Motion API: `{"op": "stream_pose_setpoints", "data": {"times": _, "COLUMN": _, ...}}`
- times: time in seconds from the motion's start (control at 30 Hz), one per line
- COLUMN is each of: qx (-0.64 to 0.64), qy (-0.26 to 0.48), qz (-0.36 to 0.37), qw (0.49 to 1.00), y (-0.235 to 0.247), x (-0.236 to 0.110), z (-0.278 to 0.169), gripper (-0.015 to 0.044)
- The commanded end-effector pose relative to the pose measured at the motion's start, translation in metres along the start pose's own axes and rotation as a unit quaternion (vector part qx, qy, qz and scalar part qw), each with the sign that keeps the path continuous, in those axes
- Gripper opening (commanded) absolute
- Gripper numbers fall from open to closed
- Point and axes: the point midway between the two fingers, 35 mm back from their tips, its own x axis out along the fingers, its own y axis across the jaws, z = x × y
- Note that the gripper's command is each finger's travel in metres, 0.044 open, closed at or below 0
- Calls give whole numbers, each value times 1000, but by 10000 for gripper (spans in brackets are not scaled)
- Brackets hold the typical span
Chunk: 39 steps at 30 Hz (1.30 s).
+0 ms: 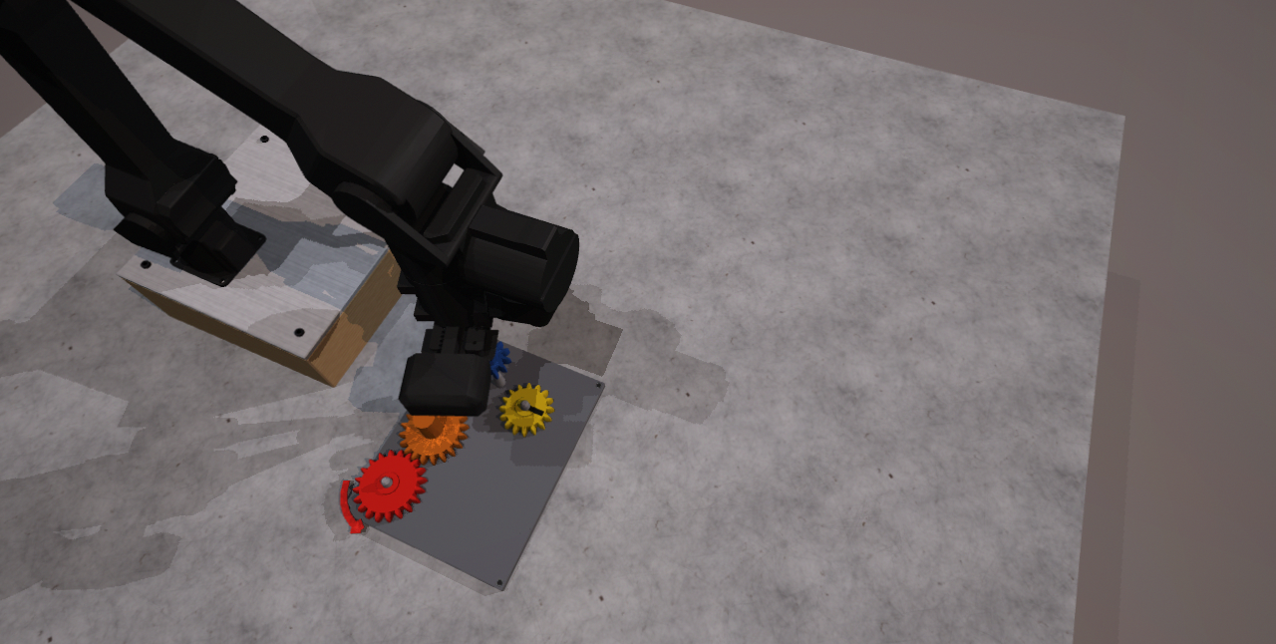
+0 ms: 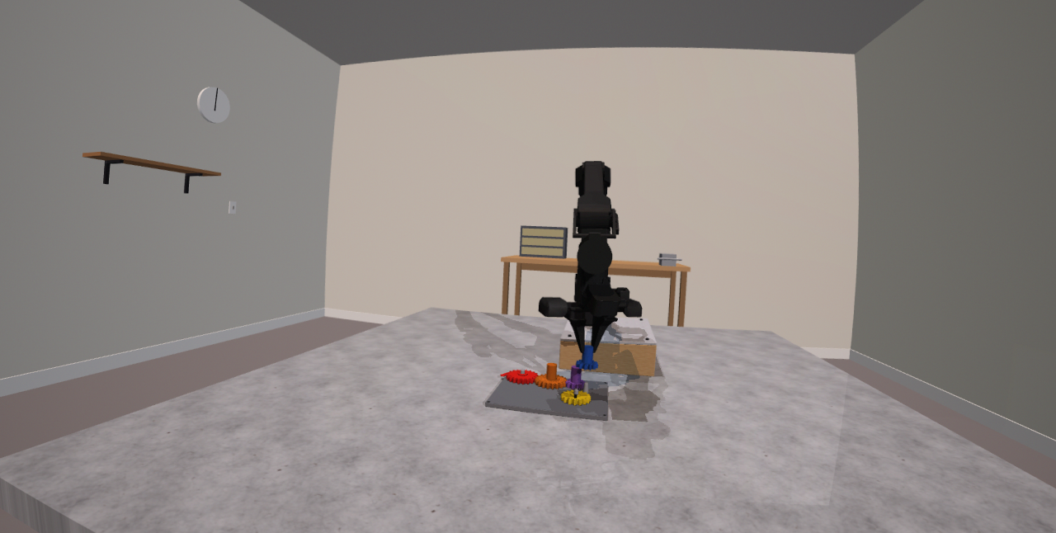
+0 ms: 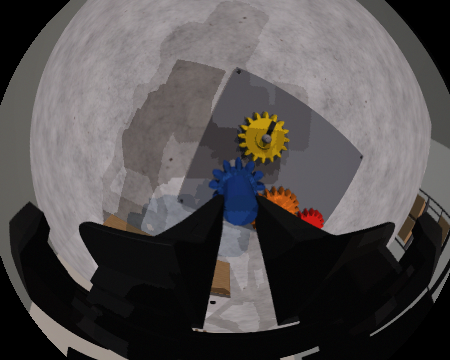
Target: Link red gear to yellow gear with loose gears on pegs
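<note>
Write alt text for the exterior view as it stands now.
A black robot arm's gripper holds a blue gear by its stem above a grey board. On the board sit red, orange, purple and yellow gears. Behind are a wooden-sided block and a wooden table by the wall.

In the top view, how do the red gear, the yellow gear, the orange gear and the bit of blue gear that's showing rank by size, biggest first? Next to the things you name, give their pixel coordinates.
1. Red gear [image 1: 403, 497] [image 2: 520, 377] [image 3: 311, 219]
2. Orange gear [image 1: 434, 447] [image 2: 550, 381] [image 3: 281, 201], partly hidden
3. Yellow gear [image 1: 514, 417] [image 2: 576, 398] [image 3: 255, 126]
4. Visible bit of blue gear [image 1: 501, 359] [image 2: 587, 356] [image 3: 240, 192]
</note>
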Motion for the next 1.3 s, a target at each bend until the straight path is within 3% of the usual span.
{"op": "stream_pose_setpoints", "data": {"times": 0.0, "qx": -48, "qy": -2, "qz": 2, "qw": 999, "y": 1, "x": 0, "z": 0, "gripper": 0}}
{"op": "stream_pose_setpoints", "data": {"times": 0.37, "qx": -185, "qy": -2, "qz": 2, "qw": 983, "y": 1, "x": 0, "z": 0, "gripper": 0}}
{"op": "stream_pose_setpoints", "data": {"times": 1.27, "qx": -286, "qy": -2, "qz": 2, "qw": 958, "y": 0, "x": 24, "z": 0, "gripper": 0}}
